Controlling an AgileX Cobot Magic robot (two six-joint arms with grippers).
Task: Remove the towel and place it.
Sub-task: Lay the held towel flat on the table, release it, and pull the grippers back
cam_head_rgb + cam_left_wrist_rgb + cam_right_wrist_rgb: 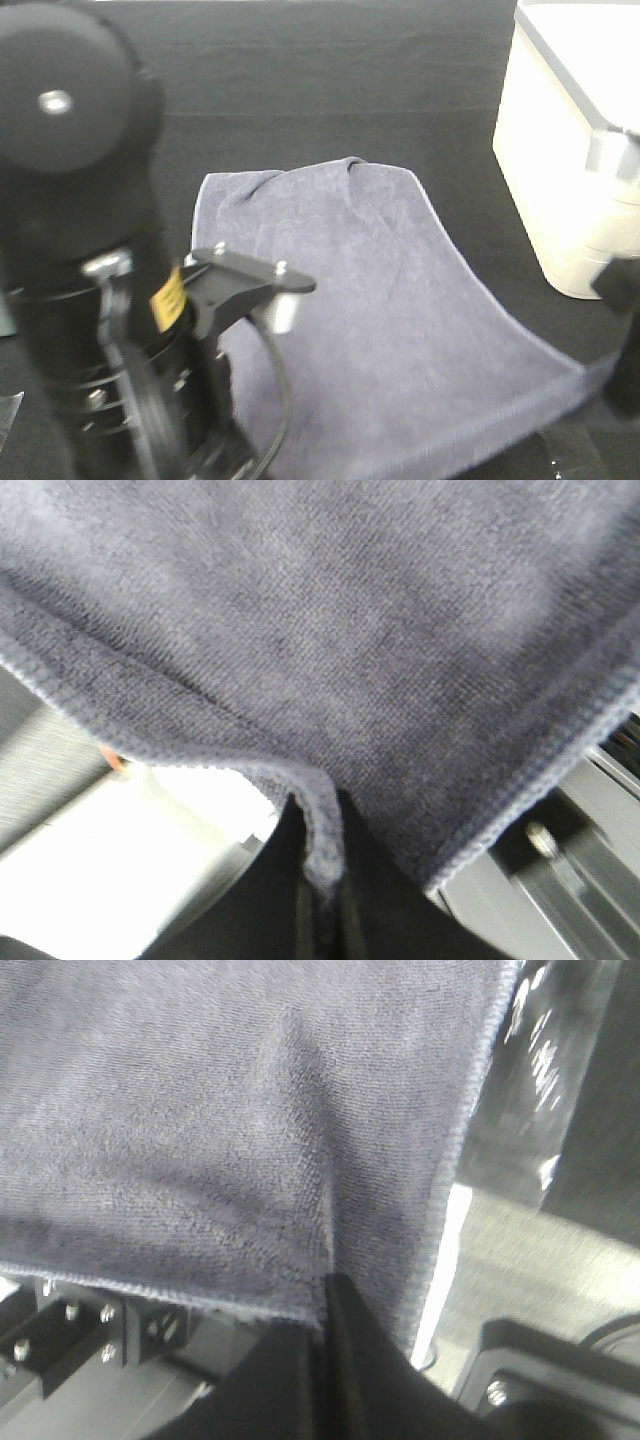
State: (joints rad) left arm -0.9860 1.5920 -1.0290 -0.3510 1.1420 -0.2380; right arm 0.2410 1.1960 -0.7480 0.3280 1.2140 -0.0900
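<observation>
The towel (380, 300), slate-grey terry with a stitched hem, hangs stretched across the middle of the exterior high view, its far edge bunched on the black surface. In the left wrist view the left gripper (320, 880) is shut on a pinched fold of the towel (350, 630) at its hem. The right wrist view shows the right gripper (328, 1305) shut on the towel (200, 1110) near a corner. From above, the left gripper is out of frame.
A white box (570, 150) with a grey lid edge stands at the back right, close to the towel's right side. A black cloth (300, 80) covers the table. The left arm blocks the near left of the exterior view.
</observation>
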